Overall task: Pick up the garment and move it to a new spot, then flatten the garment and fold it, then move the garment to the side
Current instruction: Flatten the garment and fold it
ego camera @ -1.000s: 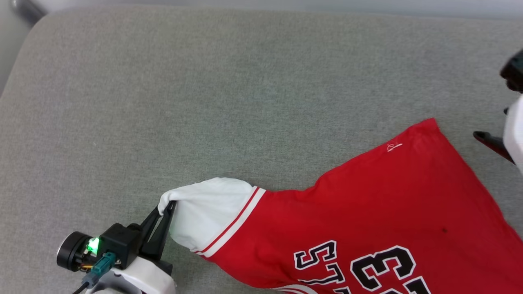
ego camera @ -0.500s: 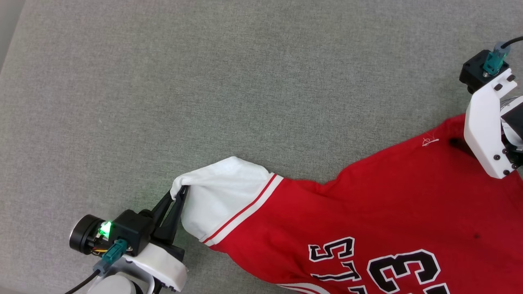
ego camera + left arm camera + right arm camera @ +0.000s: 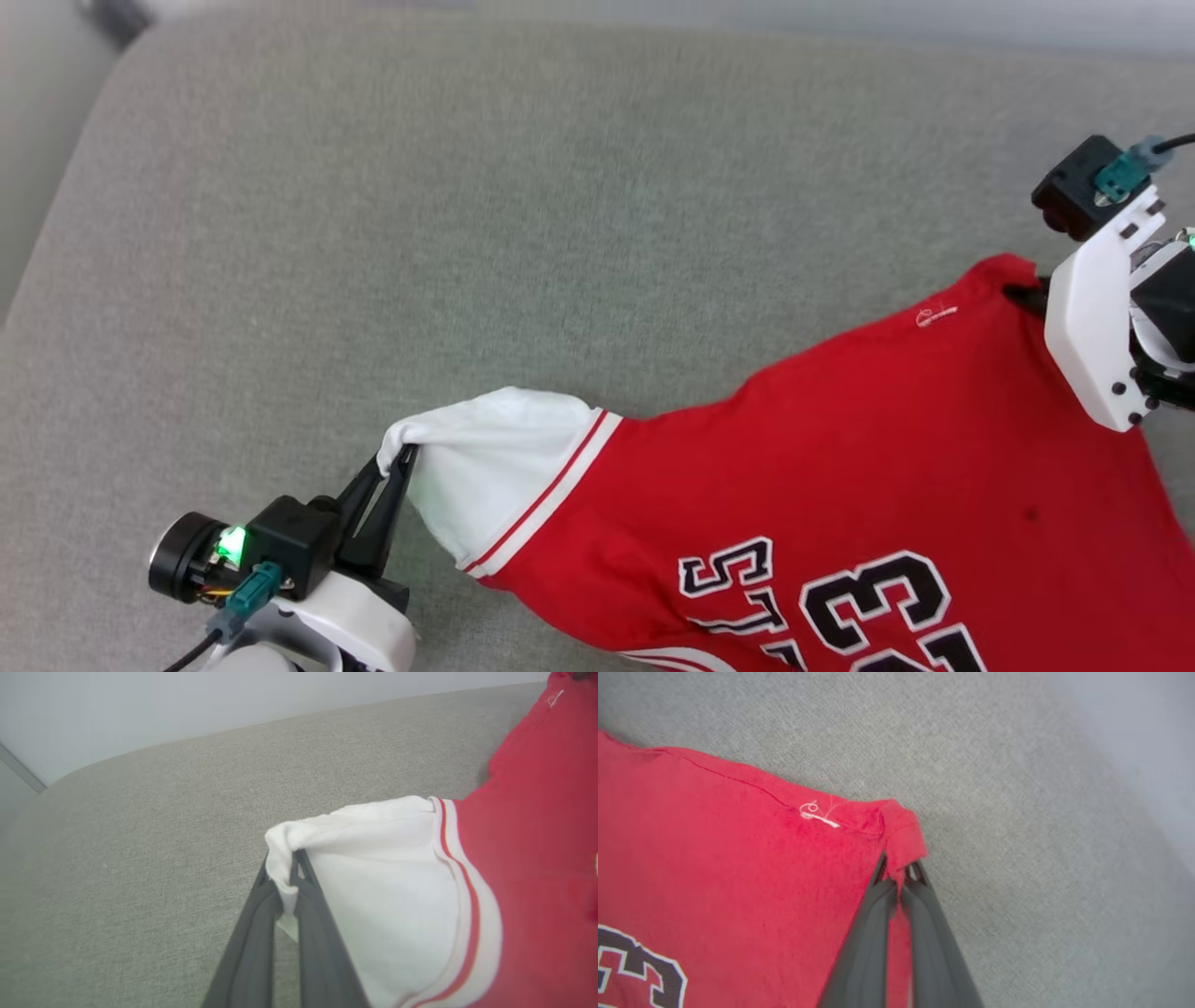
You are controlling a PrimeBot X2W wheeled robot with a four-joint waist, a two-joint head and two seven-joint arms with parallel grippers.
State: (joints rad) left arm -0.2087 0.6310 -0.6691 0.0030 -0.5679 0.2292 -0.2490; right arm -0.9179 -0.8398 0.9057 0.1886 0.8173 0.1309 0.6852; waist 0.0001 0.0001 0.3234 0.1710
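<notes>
The garment point(image 3: 840, 467) is stretching across the grey woven cushion point(image 3: 467, 233), its smooth red body carrying black, white-edged lettering in the head view. My left wrist view is resolving my left tool point(image 3: 290, 870) clenching a bunched fold of the white sleeve edge. My right wrist view is showing my right tool point(image 3: 900, 872) pinching a red hem corner, beside a loose white thread point(image 3: 817, 815).

Bright even light; wrist views soft, blurred.
</notes>
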